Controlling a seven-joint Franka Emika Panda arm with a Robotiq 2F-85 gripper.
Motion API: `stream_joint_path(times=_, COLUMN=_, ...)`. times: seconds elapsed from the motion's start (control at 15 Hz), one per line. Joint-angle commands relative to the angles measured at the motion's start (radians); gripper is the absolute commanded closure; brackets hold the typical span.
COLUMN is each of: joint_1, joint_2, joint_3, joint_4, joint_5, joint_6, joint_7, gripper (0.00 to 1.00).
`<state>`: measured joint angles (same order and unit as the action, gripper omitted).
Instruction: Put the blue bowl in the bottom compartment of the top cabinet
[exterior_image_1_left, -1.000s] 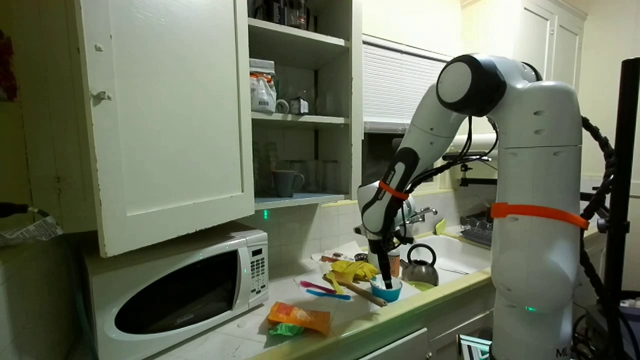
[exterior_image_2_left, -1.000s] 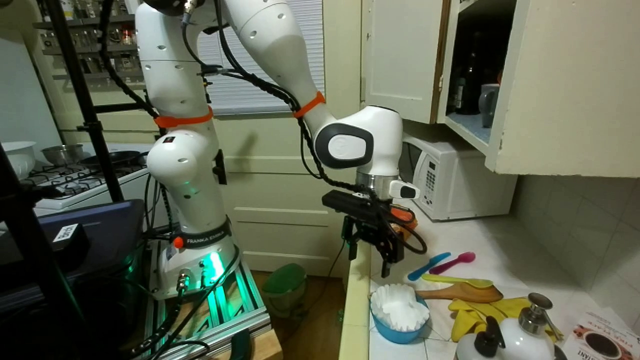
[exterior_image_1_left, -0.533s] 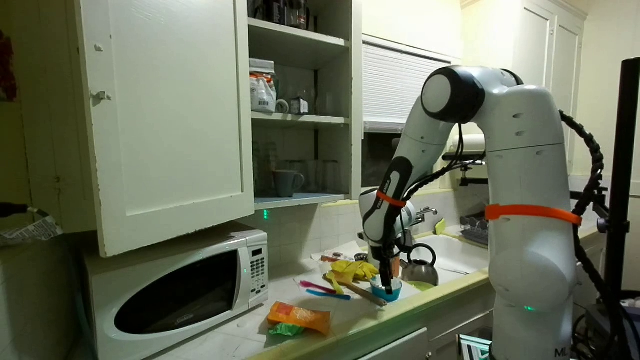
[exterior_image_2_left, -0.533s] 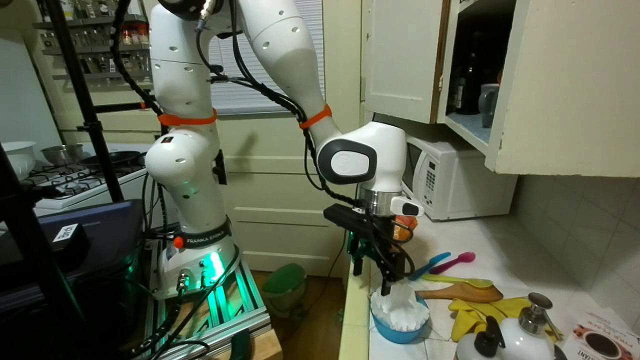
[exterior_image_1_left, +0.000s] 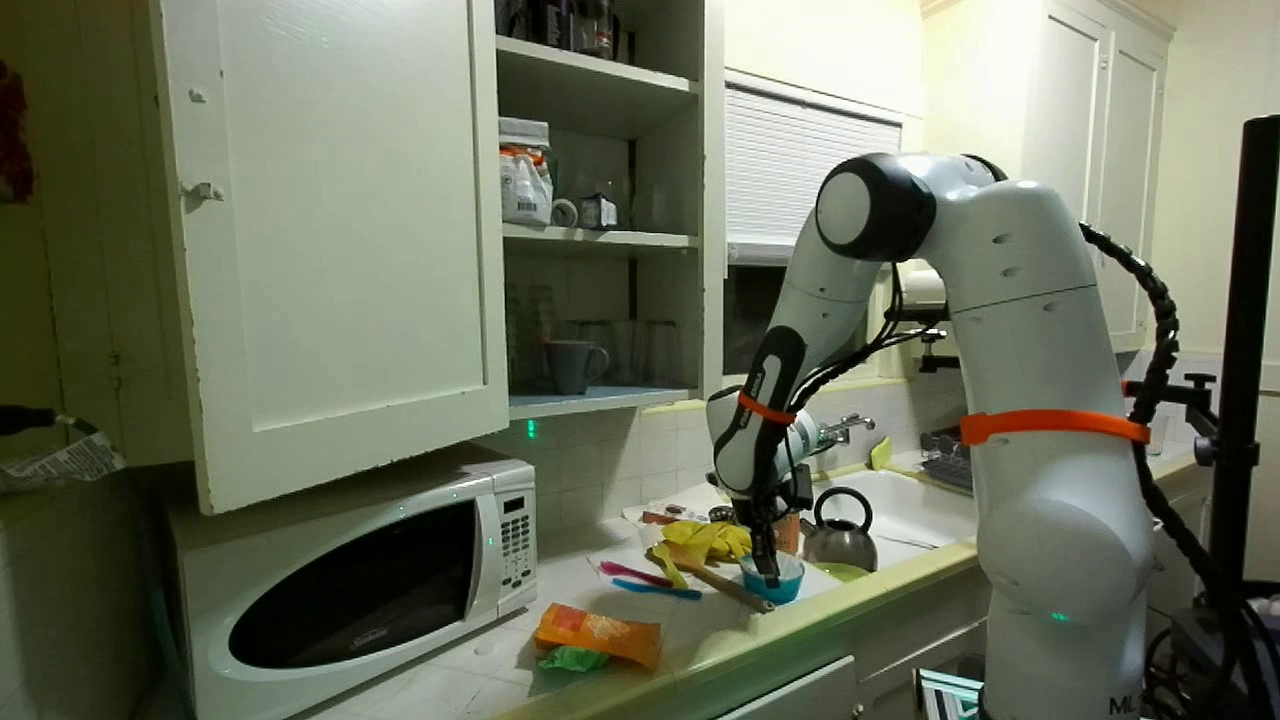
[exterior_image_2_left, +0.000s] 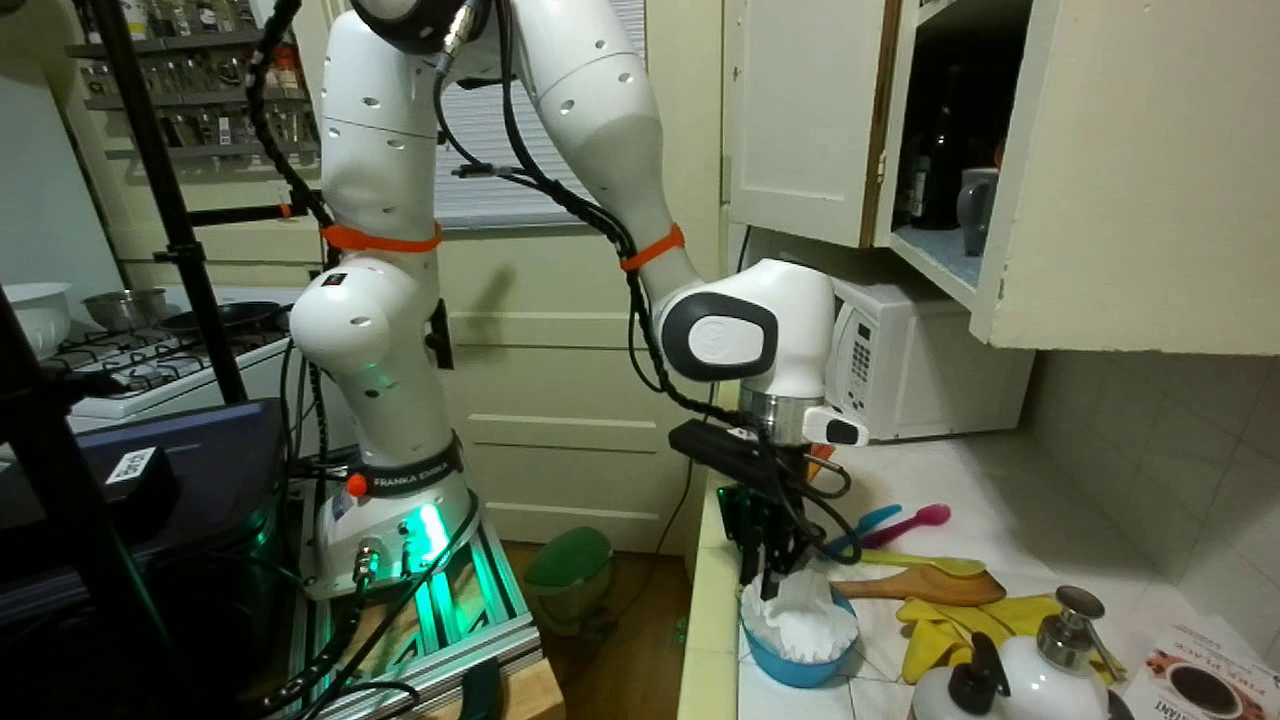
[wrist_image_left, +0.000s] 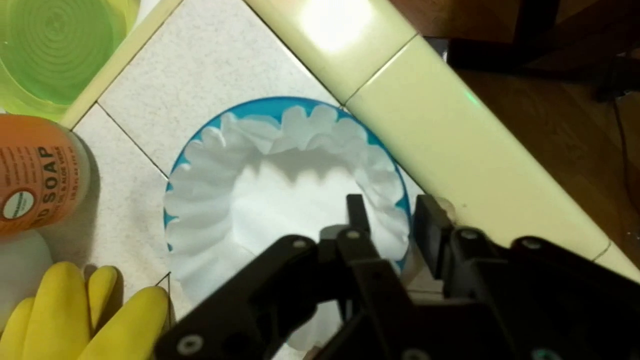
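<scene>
The blue bowl (exterior_image_2_left: 798, 672) stands upright on the counter by its yellow front edge, lined with white ruffled paper (wrist_image_left: 300, 210). Over the bowl's edge reaches my gripper (wrist_image_left: 390, 202), partly open. In the wrist view one finger is over the paper inside and the other is outside, with the blue rim between them. A gap shows between the inner finger and the rim; contact at the outer finger is unclear. The top cabinet (exterior_image_1_left: 340, 220) has its door swung open in both exterior views. Its bottom compartment (exterior_image_1_left: 600, 402) holds a grey mug and glasses.
Beside the bowl lie a wooden spoon (exterior_image_2_left: 950, 585), coloured utensils (exterior_image_2_left: 905, 525) and yellow gloves (wrist_image_left: 55, 320). A soap bottle (wrist_image_left: 40, 175) and a kettle (exterior_image_1_left: 840, 540) are close by. The microwave (exterior_image_1_left: 360, 590) sits below the cabinet door. An orange packet (exterior_image_1_left: 600, 635) rests near the counter edge.
My gripper has come down to the bowl's rim and its fingers have drawn nearer each other. The arm has leaned forward. The bowl has stayed in place.
</scene>
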<state>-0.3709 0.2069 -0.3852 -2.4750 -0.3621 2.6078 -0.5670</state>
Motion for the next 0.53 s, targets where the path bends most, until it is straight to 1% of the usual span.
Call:
stream_joint_path(times=0.0, joint_1=-0.009, joint_2=0.041, joint_3=0.01, joint_4=0.034, joint_5=-0.011, joint_6=-0.003, joint_7=0.028, gripper=0.98)
stream_joint_path(times=0.07, joint_1=-0.009, joint_2=0.046, joint_3=0.011, joint_4=0.038, joint_5=-0.011, joint_6=-0.004, joint_7=0.03, gripper=1.0)
stream_joint_path(times=0.2, joint_1=-0.006, joint_2=0.049, joint_3=0.008, joint_4=0.045, joint_5=-0.02, joint_6=-0.011, joint_7=0.049, gripper=1.0)
stream_joint_path(times=0.33, joint_1=0.006, joint_2=0.014, joint_3=-0.003, joint_4=0.029, joint_5=-0.052, joint_6=-0.025, joint_7=0.081, gripper=0.99)
stream_joint_path(times=0.47, joint_1=0.045, joint_2=-0.064, joint_3=-0.05, joint_4=-0.021, joint_5=-0.213, joint_6=-0.029, joint_7=0.174, gripper=0.99)
